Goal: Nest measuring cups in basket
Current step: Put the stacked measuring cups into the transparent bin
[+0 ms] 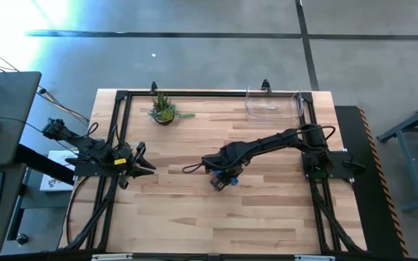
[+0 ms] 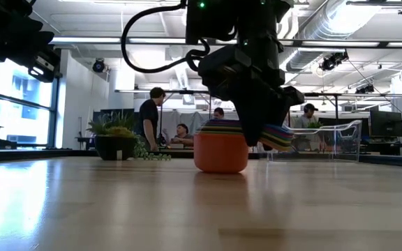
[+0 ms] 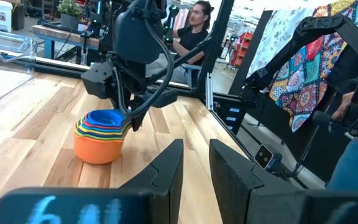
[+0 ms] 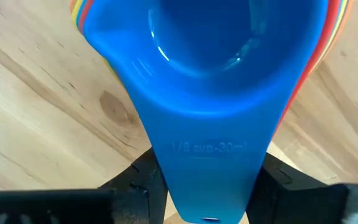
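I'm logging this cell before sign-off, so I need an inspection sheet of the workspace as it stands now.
Surface: light wooden table, black frame around it.
Job's things: measuring cups nested in one stack on the table, orange outermost, blue on top; clear basket at the far right corner holds no cups.
Clutter: small potted plant at the far edge.
End effectors: right end effector over the stack, its fingers either side of the blue cup's handle; left end effector waits open at the left edge.
Cables: black cables along both arms and the frame.
Surroundings: several people at desks behind the table, a monitor, a patterned cloth.
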